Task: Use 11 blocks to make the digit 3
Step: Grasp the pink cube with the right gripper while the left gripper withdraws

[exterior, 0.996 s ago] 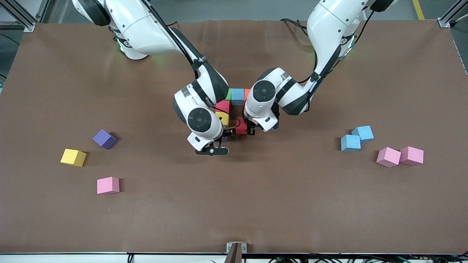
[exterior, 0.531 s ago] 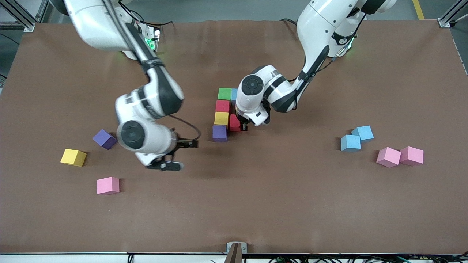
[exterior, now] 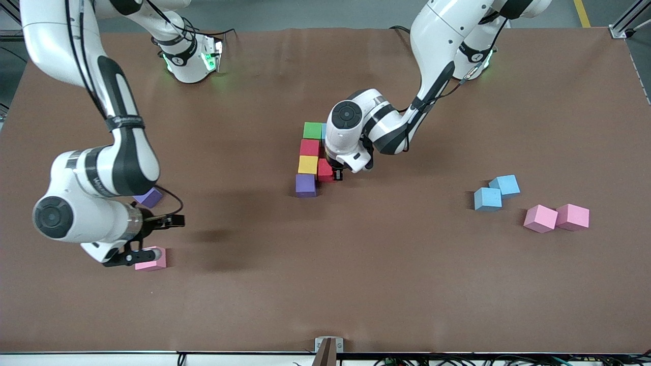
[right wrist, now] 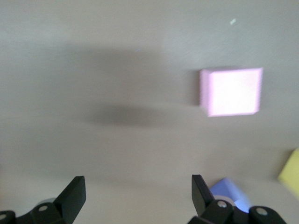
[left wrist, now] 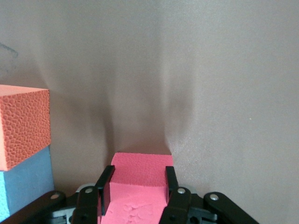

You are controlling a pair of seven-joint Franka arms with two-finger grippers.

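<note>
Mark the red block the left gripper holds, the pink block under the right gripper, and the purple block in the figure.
red block (left wrist: 140, 179), left wrist view, its face between the fingers.
pink block (right wrist: 232, 91), right wrist view, top face.
purple block (exterior: 305, 185), front view, top face.

I find no text, label, brand name, number or sign that can be read anywhere in these views. The blocks are plain coloured cubes with no markings on their faces, and the brown table (exterior: 325, 284) carries no print. My arms have faint small marks on their white casings, but they are too small to make out as words.
</note>
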